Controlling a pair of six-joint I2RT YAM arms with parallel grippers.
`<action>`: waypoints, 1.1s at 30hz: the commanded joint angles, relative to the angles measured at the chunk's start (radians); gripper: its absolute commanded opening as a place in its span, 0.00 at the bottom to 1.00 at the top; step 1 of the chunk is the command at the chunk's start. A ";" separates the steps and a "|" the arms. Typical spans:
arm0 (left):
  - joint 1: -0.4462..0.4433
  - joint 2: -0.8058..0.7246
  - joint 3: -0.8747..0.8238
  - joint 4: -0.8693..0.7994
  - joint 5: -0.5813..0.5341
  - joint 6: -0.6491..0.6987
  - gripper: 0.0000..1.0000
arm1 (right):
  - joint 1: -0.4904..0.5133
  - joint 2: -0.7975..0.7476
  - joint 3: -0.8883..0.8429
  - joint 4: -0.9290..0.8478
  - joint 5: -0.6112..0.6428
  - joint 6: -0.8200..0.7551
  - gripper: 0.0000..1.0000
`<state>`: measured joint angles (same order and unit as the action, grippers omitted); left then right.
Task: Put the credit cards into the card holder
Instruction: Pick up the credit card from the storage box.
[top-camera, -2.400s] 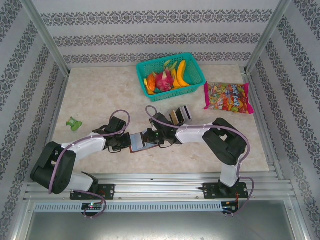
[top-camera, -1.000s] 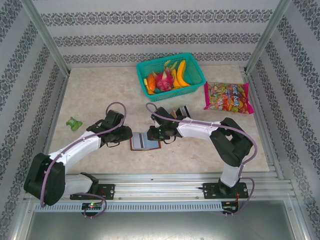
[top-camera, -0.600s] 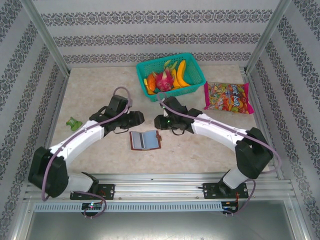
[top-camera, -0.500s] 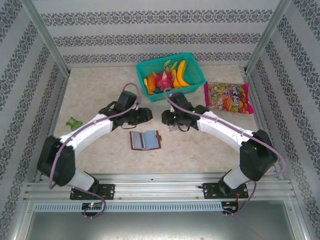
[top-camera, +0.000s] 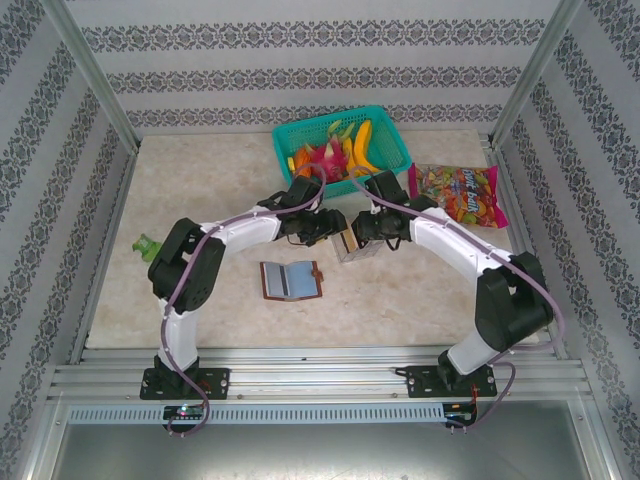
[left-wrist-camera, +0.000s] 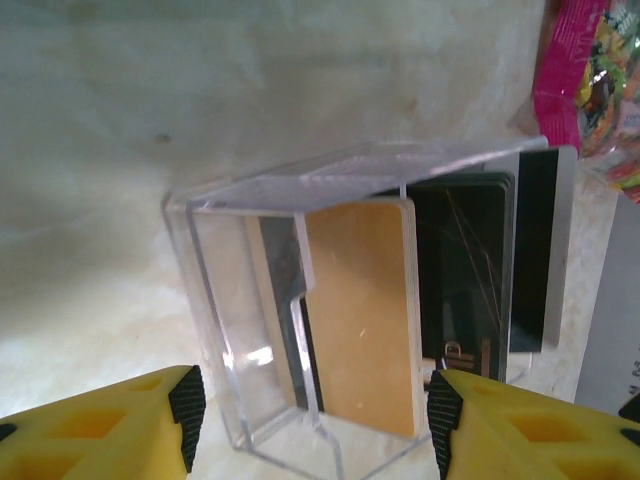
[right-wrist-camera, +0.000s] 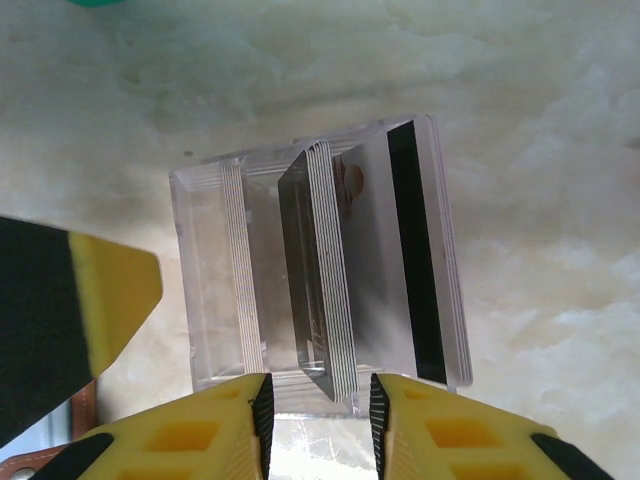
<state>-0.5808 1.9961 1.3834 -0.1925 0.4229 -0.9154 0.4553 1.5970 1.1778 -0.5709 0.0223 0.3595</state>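
The card holder lies open on the table, brown with grey-blue slots, nearer than both grippers. Behind it stands a clear plastic box holding the credit cards. In the left wrist view a tan card and black cards lean inside that clear box. My left gripper is open, its pads on either side of the box's near end. My right gripper is open by a narrow gap, and the edge of the card stack sits just ahead of its tips.
A teal basket of fruit stands at the back, with a bag of sweets to its right. A small green object lies at the left. The left gripper's yellow finger sits beside the box in the right wrist view.
Both arms have left the wallet and swung back to the clear box. The wallet stays open on the table. Both grippers have opened wider.
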 joint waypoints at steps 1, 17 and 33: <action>-0.007 0.028 0.029 0.026 0.006 -0.043 0.63 | 0.000 0.047 0.054 -0.040 0.027 -0.066 0.33; -0.007 0.076 0.006 0.041 -0.015 -0.065 0.54 | 0.056 0.207 0.167 -0.078 0.174 -0.143 0.35; -0.007 0.093 -0.027 0.066 -0.021 -0.079 0.51 | 0.113 0.294 0.191 -0.080 0.356 -0.185 0.35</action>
<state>-0.5808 2.0697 1.3705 -0.1535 0.4149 -0.9794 0.5484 1.8786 1.3434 -0.6258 0.2916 0.2016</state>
